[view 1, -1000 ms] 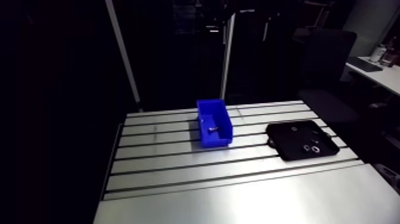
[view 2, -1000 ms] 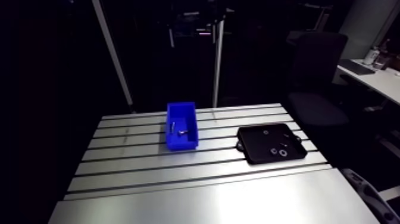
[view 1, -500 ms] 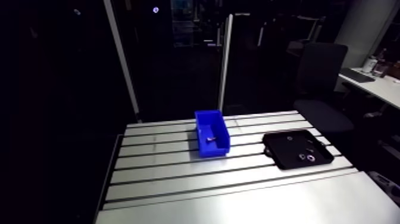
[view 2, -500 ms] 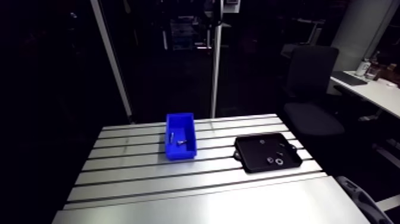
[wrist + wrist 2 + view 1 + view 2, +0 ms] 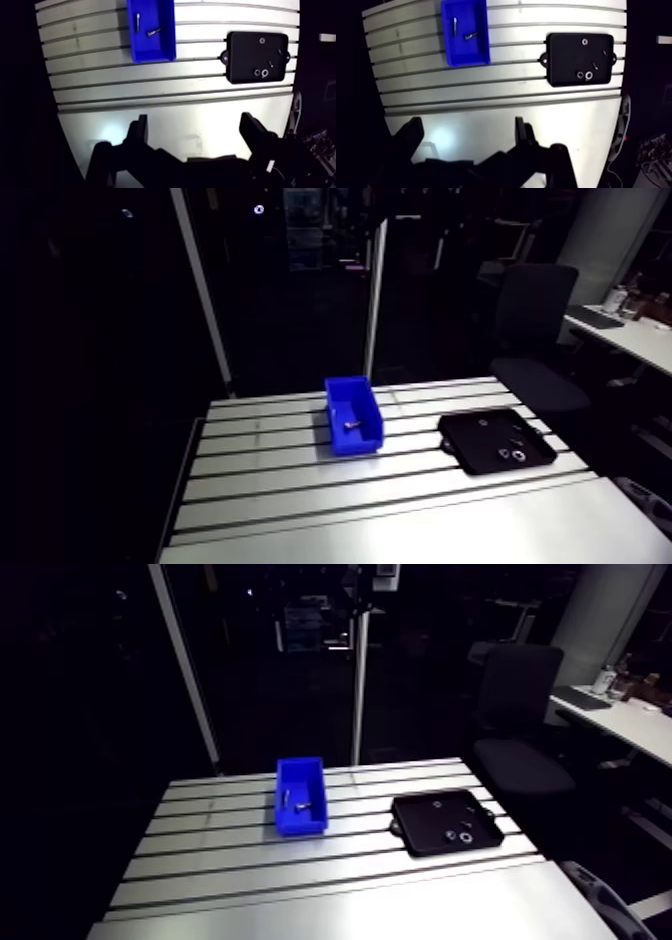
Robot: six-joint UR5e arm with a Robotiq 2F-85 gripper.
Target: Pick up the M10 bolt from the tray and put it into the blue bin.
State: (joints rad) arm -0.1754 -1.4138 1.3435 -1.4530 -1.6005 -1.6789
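Claw (image 5: 197,132) spread wide, nothing between its fingers (image 5: 141,129); its body is dark and hard to read. Under it the bench (image 5: 165,107): bare, smooth strip along the front edge, slots beyond. Ahead, a black tray (image 5: 245,55) by the bench's right edge, its rings (image 5: 257,73) too small to name. Well apart from it, the blue bin (image 5: 152,47), far end cut off. Inside lie a bolt (image 5: 153,32) and a second bolt (image 5: 137,20); I cannot tell which is the M10.
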